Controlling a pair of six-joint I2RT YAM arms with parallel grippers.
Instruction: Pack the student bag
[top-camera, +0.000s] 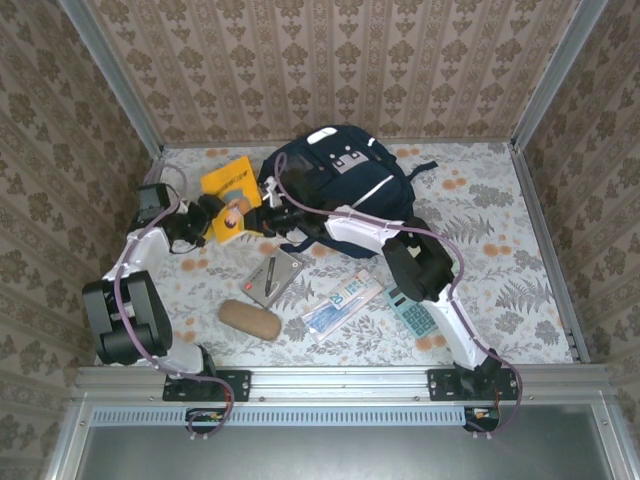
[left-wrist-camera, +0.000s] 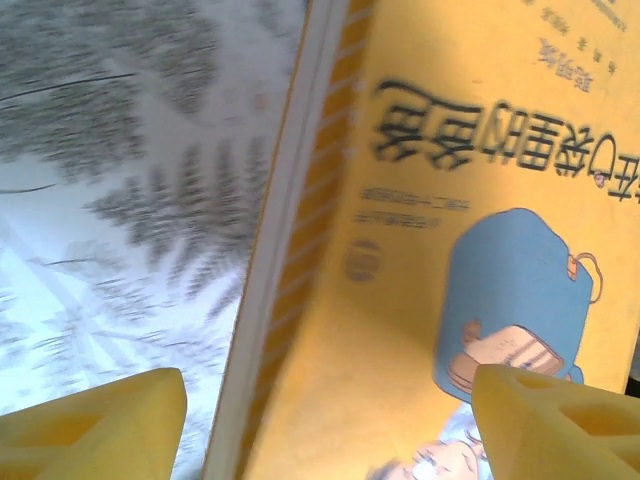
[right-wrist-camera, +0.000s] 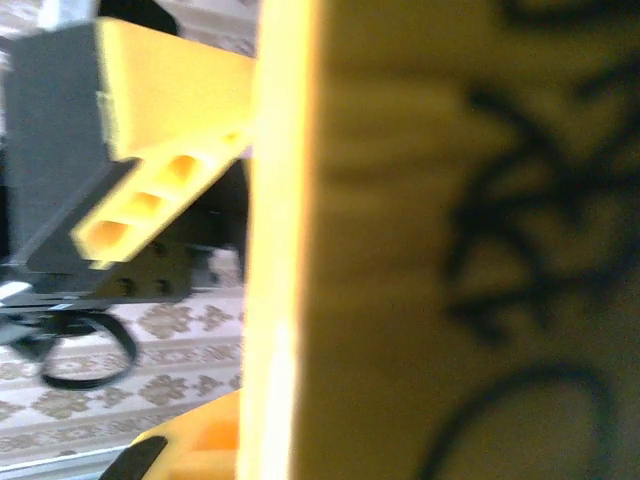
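The student bag (top-camera: 345, 185), dark navy with a white stripe, lies at the back middle of the table. Left of it a yellow book (top-camera: 232, 185) is held up off the table between both arms. My right gripper (top-camera: 258, 207) is shut on the book's right edge. In the right wrist view the book (right-wrist-camera: 450, 250) stands right against the lens at my right gripper (right-wrist-camera: 290, 430), with one yellow fingertip (right-wrist-camera: 195, 445) beside its edge. My left gripper (top-camera: 214, 216) is open. Its yellow fingers (left-wrist-camera: 100, 425) stand wide apart on either side of the book's cover (left-wrist-camera: 400, 250).
On the flowered cloth in front lie a grey notebook with a pen (top-camera: 273, 275), a brown pencil case (top-camera: 250, 319), a blue-white packet (top-camera: 343, 302) and a calculator (top-camera: 410, 312). Patterned walls close in the table on three sides.
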